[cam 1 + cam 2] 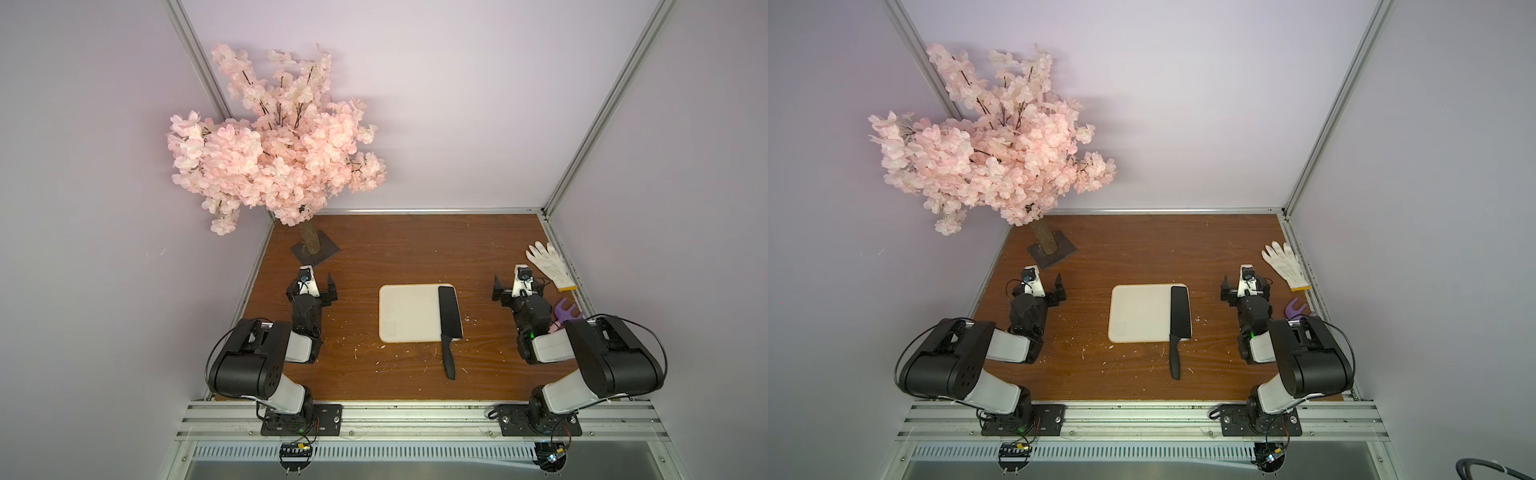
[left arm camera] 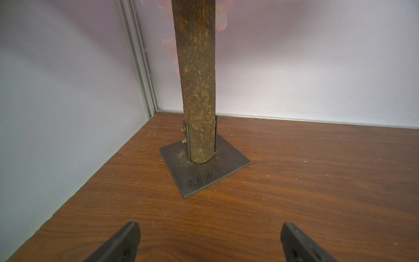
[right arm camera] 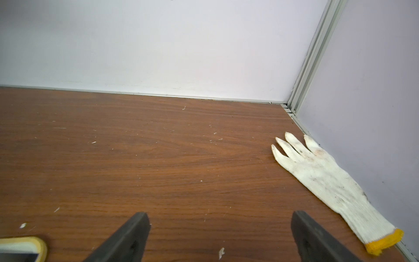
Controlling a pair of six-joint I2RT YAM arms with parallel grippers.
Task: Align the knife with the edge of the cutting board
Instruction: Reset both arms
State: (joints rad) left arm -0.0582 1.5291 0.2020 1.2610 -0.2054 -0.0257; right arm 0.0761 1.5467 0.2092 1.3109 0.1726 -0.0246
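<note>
Wood-grain table [image 1: 374,249] inside lilac walls and aluminium posts; white specks across the surface. At table centre, between the two arms: board [image 1: 405,313], flat. On the board's right side: knife [image 1: 449,316], blade flat on the board, along the right edge and close to parallel with it; handle past the near edge, over the table, pointing toward the arm bases. Left of the board, well apart: left gripper [image 2: 210,226], jaws spread wide, holding nothing, facing the base plate [image 2: 204,177] of the tree [image 2: 197,90]. Right of the board, also apart: right gripper [image 3: 221,214], jaws spread wide, holding nothing, over bare table. By the right wall: glove [image 1: 550,266], flat. Between right arm and wall: purple rake [image 1: 566,312], partly hidden. Over the far left corner: pink blossoms [image 1: 274,145].
</note>
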